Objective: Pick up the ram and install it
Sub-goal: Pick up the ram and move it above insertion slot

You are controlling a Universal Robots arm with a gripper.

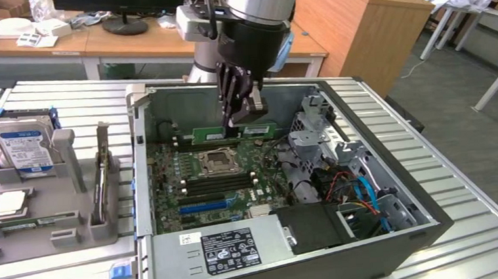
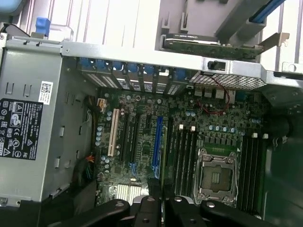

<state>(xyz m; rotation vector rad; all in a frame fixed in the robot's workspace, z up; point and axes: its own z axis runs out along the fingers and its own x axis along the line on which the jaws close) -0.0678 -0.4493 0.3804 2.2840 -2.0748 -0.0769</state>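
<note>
The ram (image 1: 214, 135), a narrow green stick with a white label, is clamped in the closed pincer (image 1: 240, 120) inside the open computer case (image 1: 140, 121). The fingers grip it near the middle of its upper edge, so that it hangs level with its contact edge facing down toward the motherboard (image 1: 168, 178). It lies lengthwise on the near side of the CPU socket (image 1: 218, 160), by the near bank of memory slots (image 1: 183, 144). This orientation appears to match the run of those slots, as insertion would require. The stick is well above the slots; it does not look seated.

The case lies on its side on the slatted metal worktop (image 1: 53, 94), which exposes the board from above. The power supply (image 1: 226, 250) fills the near end.

At the exterior view's left, a grey fixture (image 1: 71, 224) stands beside the case. It holds a hard drive (image 1: 21, 145) upright, well apart from the arm.

In the wrist view the pincer (image 2: 156, 210) looks straight down on the board.
</note>
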